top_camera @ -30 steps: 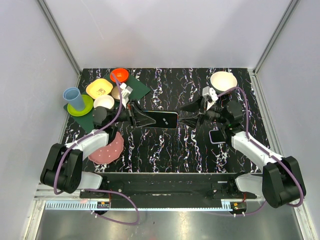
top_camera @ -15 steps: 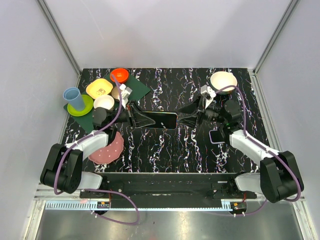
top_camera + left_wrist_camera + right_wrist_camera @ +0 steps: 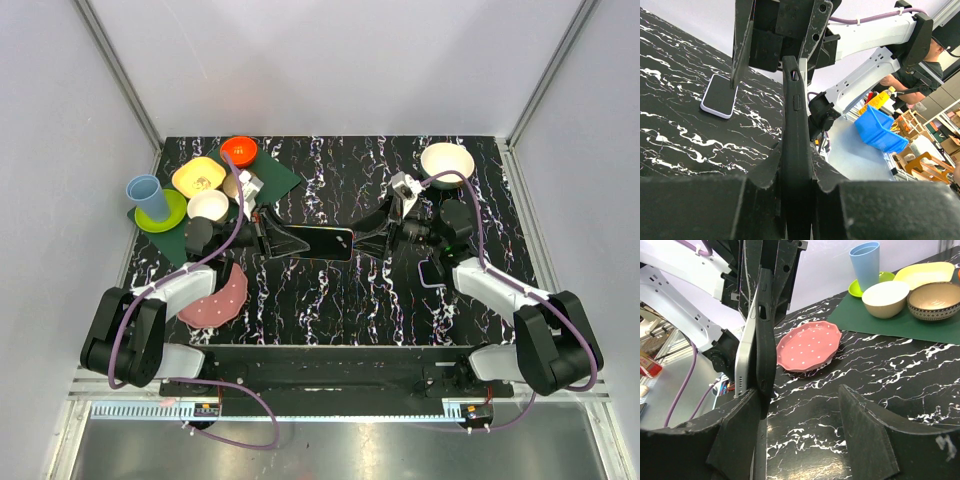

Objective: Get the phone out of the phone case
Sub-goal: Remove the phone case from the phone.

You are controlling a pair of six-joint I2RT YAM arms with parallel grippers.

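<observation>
A phone in a black phone case is held on edge above the middle of the table. My left gripper is shut on its left end; in the left wrist view the case's black edge runs up from between the fingers. My right gripper is open at the right end. In the right wrist view the silver phone stands slightly apart from the case at the near end, both against the left finger. The right finger is well clear.
A second phone in a pale case lies flat under the right arm. A pink dotted plate sits front left. Bowls, a blue cup and a green mat crowd the back left. A white bowl stands back right.
My right gripper has moved left, from a gap away to the phone's right end. The left gripper and the cased phone have stayed put.
</observation>
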